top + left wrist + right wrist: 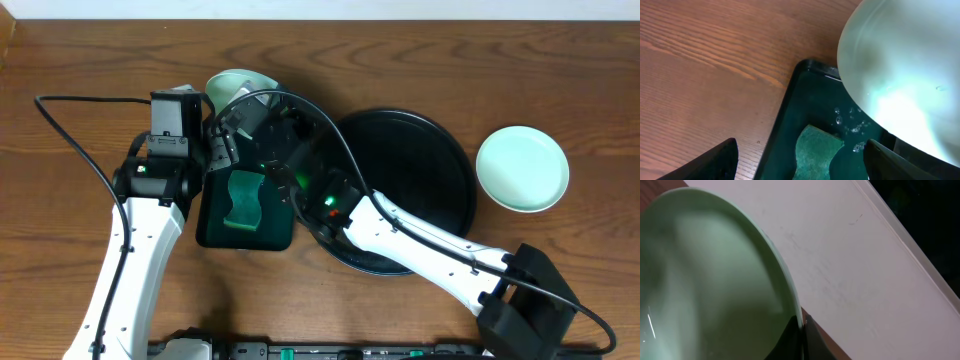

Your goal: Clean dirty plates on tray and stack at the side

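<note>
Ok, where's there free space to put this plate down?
Bare wood lies behind and right of the side plate, and along the table's far left. The black tray is bare at its far right. It's crowded at the green tray, where the left arm and right arm meet around the held plate.

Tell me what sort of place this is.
Probably a robot lab bench staged for dish cleaning: a wooden table, a pale plate held near a small green tray with a sponge, and a round black tray.

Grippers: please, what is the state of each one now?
Left gripper: open, holding nothing.
Right gripper: closed on the plate.
</note>
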`<state>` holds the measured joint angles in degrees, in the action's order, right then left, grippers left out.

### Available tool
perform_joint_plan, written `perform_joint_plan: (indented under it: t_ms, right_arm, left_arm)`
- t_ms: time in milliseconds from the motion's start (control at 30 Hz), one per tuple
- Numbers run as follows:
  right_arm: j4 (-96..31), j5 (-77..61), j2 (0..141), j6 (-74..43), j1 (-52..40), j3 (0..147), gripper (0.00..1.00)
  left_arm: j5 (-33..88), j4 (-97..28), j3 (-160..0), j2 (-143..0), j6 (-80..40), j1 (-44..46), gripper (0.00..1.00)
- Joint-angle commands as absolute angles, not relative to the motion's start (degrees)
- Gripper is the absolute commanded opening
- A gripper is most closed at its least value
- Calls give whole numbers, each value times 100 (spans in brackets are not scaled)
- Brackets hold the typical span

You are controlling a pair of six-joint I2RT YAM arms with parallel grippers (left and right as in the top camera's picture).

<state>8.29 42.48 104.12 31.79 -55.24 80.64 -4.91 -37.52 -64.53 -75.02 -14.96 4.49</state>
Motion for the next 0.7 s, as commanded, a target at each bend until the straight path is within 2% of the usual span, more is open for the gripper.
perform_joint_plan:
  t_ms: [0, 667]
  right_arm:
    - [860, 4348, 10287, 3242, -5551, 8184, 1]
    - [941, 4348, 10287, 3242, -5548, 8184, 1]
  left_arm:
    - [-582, -3771, -6484, -7513, -1485, 429, 80]
    - [-582, -3771, -6484, -7513, -1485, 429, 80]
